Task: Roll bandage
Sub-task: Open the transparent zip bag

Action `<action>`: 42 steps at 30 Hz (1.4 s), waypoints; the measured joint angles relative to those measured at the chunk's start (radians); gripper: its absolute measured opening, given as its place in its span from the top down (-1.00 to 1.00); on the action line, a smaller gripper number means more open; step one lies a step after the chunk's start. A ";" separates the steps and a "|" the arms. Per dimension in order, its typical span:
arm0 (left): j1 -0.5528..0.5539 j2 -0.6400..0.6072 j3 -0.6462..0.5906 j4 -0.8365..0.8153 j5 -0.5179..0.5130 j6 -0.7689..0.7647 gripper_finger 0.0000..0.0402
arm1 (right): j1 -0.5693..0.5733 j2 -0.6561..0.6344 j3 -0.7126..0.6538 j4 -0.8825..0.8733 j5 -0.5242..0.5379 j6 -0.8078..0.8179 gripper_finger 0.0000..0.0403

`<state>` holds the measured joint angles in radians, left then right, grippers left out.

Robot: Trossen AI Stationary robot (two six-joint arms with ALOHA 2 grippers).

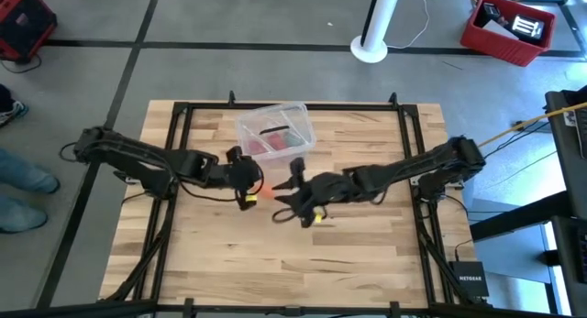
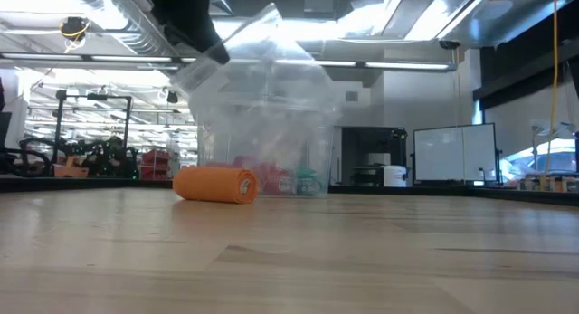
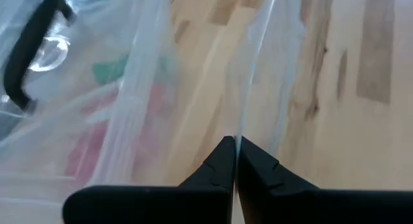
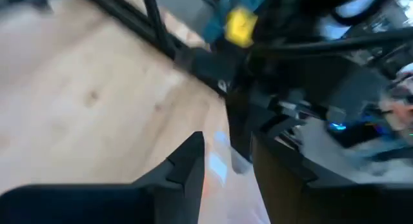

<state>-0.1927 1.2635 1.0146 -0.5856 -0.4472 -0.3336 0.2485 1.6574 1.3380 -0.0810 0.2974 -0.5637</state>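
Look at your left gripper point(image 1: 249, 179) first: its fingers point(image 3: 222, 162) are pressed together on a sheet of clear plastic wrapper point(image 3: 193, 75), which hangs stretched away from the tips in the left wrist view. In the low view that wrapper point(image 2: 262, 70) is lifted off the table, dangling in front of the clear plastic box point(image 2: 271, 160) with red and green contents.

The bandage point(image 2: 215, 184) is already a stubby orange roll lying on its side on the wooden table point(image 2: 362, 260), just in front of the box. From above you can see only a sliver of its orange point(image 1: 266, 191) between the two grippers, near the table's middle and just nearer than the box point(image 1: 276, 132).

Your right gripper point(image 1: 286, 198) sits just right of the roll, close to the left one. Its fingers point(image 4: 187, 166) stand partly apart with a gap between them, and nothing is clamped there that you can make out; the left arm's body fills the space just beyond the tips.
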 joint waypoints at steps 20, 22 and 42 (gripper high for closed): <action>0.005 0.020 0.014 0.001 0.055 0.072 1.00 | -0.023 0.240 0.128 -0.097 0.277 -0.218 0.35; 0.003 0.020 0.014 0.005 0.061 0.087 0.99 | -0.023 0.240 0.128 -0.099 0.276 -0.228 0.35; -0.004 0.008 0.014 -0.050 -0.196 0.052 1.00 | 0.032 0.239 0.142 -0.182 0.149 -0.151 0.97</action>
<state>-0.1970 1.2713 1.0286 -0.6360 -0.6430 -0.2813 0.2810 1.8966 1.4798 -0.2626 0.4467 -0.7148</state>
